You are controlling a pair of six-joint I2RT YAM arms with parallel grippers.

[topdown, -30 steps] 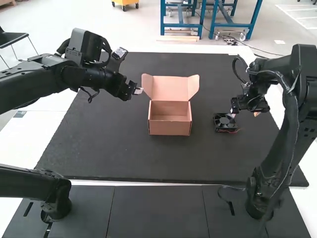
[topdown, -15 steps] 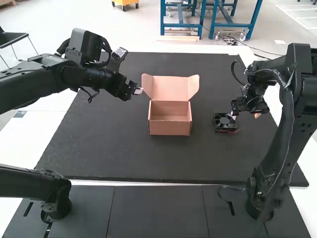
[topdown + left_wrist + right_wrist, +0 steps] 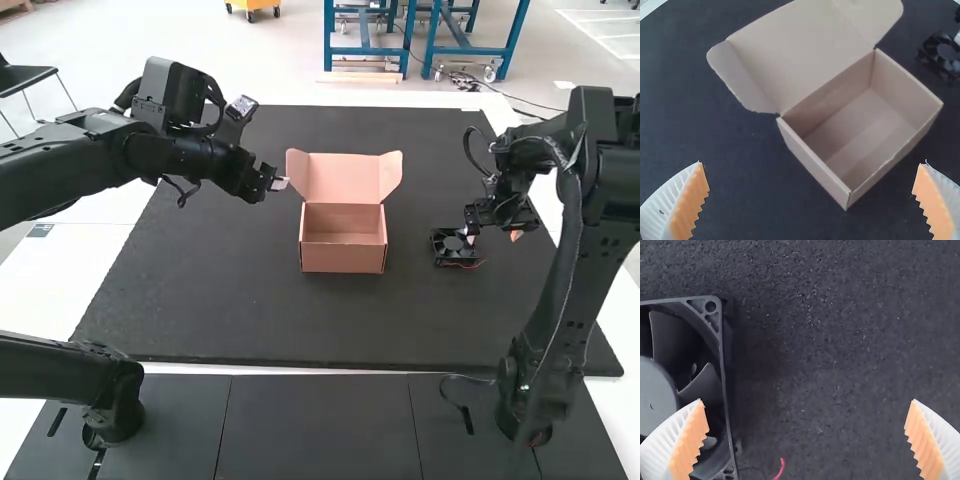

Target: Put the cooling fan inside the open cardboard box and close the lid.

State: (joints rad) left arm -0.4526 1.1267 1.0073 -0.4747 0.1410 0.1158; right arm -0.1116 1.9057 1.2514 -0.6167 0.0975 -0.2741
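Right claw (image 3: 492, 222): right of centre in the high view, low over the black mat (image 3: 200, 290), fingers spread wide, nothing held. The cooling fan (image 3: 458, 246) lies flat on the mat at the claw's left side. It sits right of the cardboard box (image 3: 343, 238) and apart from it.

Wrist camera: one orange pad (image 3: 687, 440) sits over the fan's frame and the other is out over the mat. The spread is therefore offset from the fan, not straddling it. My read is that I am set to pinch one edge of the frame, or else I need to shift toward the box to centre the fan. I cannot tell whether the pad touches the frame.

Left claw (image 3: 272, 183): upper left of centre, level with the lid (image 3: 343, 178) and just beside its left ear. It is wide open and carries nothing. I judge it waits here to fold the lid down once the fan is in, out of the right arm's path.

Box: upright at frame centre, the fan not yet in it. The lid stands up at the back, which leaves the top open for a drop from the right.

Count:
- one fan, with one red lead (image 3: 781, 467) trailing from it
- one box
- one lid, with two rounded ears
- two claws
- one mat
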